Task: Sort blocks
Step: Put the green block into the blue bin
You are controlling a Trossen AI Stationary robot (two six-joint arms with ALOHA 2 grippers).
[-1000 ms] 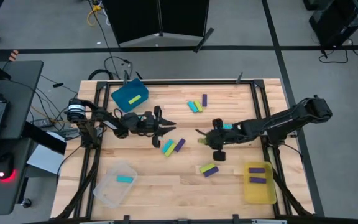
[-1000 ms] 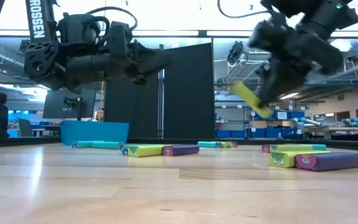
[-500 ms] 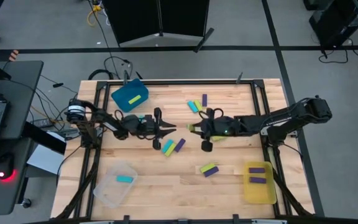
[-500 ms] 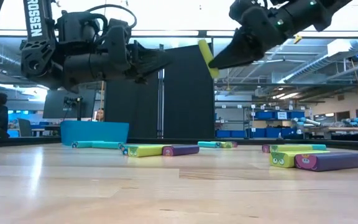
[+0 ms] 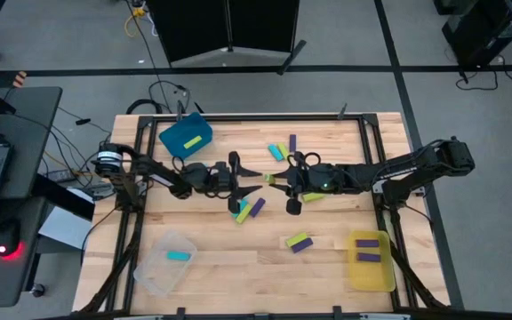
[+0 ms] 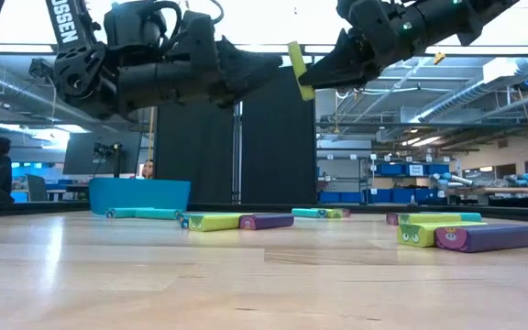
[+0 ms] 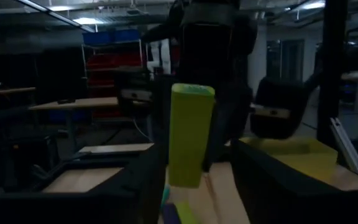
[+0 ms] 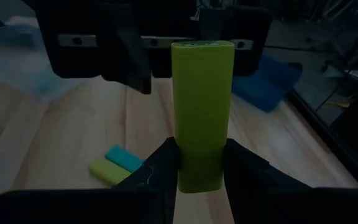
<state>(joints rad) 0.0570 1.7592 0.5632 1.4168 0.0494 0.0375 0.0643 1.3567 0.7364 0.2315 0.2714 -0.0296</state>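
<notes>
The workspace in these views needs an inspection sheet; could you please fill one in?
Surface: wooden table, dry.
Job's things: lime green block held above the table; cyan, green and purple blocks loose at centre; two purple blocks in the yellow bin.
Clutter: nothing seen.
Grippers: right gripper shut on the lime block; left gripper open, facing it.
Cables: black cables behind the blue bin.
Surroundings: laptop desk beside the table.
</notes>
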